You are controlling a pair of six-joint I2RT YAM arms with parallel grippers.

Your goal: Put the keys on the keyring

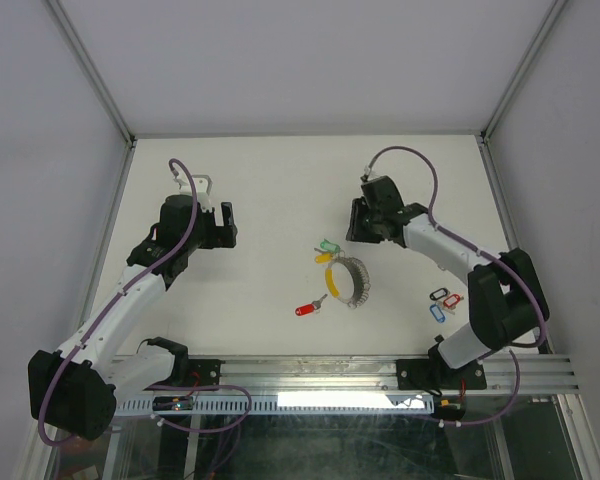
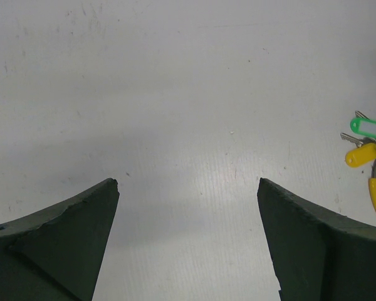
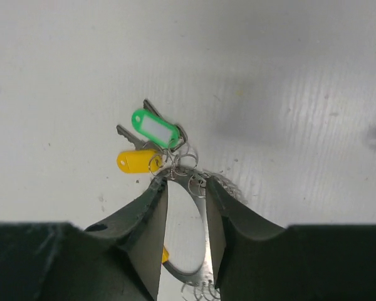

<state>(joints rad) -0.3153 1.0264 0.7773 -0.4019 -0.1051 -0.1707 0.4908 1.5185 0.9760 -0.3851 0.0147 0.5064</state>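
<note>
The keyring (image 1: 349, 281) lies on the white table right of centre, a silvery loop with a coiled look. A green-tagged key (image 1: 328, 245) and a yellow-tagged key (image 1: 323, 257) hang on small rings at its far left side. A red-tagged key (image 1: 307, 309) lies loose just left of it. My right gripper (image 1: 360, 222) hovers just beyond the ring. In the right wrist view it (image 3: 185, 183) is partly open and empty, with the keyring (image 3: 182, 273), green tag (image 3: 154, 128) and yellow tag (image 3: 136, 160) behind it. My left gripper (image 1: 225, 225) (image 2: 188, 182) is wide open over bare table.
Black (image 1: 439, 295), red (image 1: 453, 298) and blue (image 1: 438, 313) tagged keys lie together near the right arm's base. The left wrist view shows the green tag (image 2: 368, 128) and yellow tag (image 2: 361, 154) at its right edge. Grey walls enclose the table.
</note>
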